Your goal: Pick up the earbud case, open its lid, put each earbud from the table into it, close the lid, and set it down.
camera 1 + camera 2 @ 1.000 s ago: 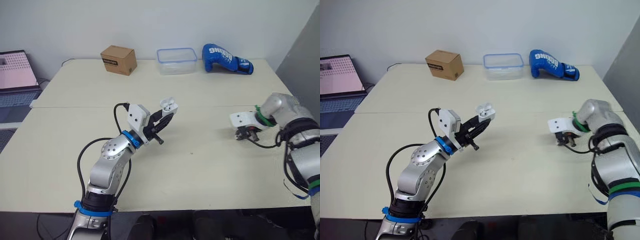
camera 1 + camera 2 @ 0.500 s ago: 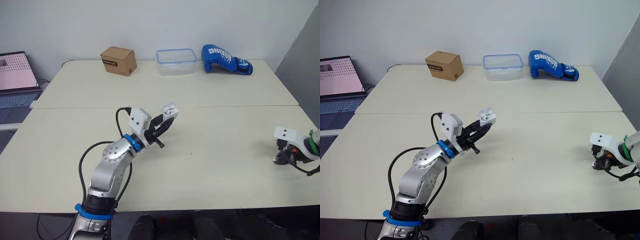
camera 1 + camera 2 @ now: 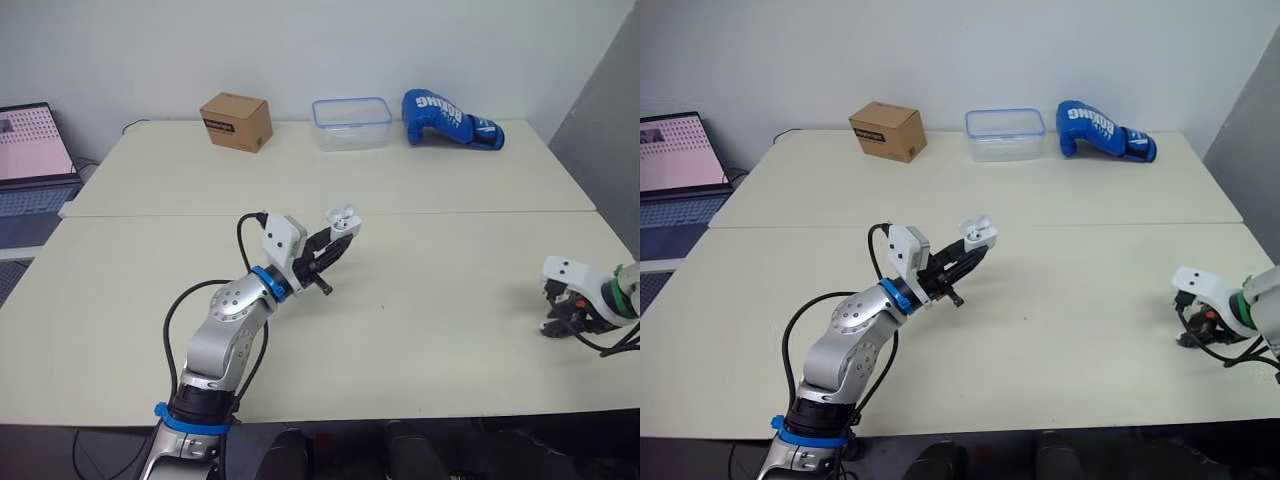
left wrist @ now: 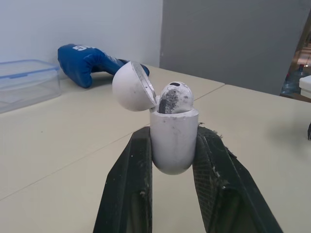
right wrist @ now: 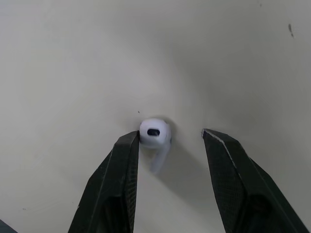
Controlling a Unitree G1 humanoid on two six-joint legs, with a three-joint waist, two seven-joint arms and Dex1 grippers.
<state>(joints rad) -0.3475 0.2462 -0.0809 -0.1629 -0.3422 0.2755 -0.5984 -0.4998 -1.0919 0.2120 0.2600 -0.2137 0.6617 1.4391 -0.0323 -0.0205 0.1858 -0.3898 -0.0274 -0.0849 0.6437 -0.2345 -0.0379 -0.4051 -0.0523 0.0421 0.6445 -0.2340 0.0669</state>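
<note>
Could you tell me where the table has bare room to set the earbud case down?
The table is bare between the left gripper, holding the earbud case, and the right gripper. Crowded: the far edge with cardboard box, plastic container and boxing glove.

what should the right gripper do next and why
Probably shut the right gripper on the small white earbud lying on the beige table: its open fingers straddle it, one touching. The left gripper holds the white plastic earbud case, lid open, another earbud seated.
</note>
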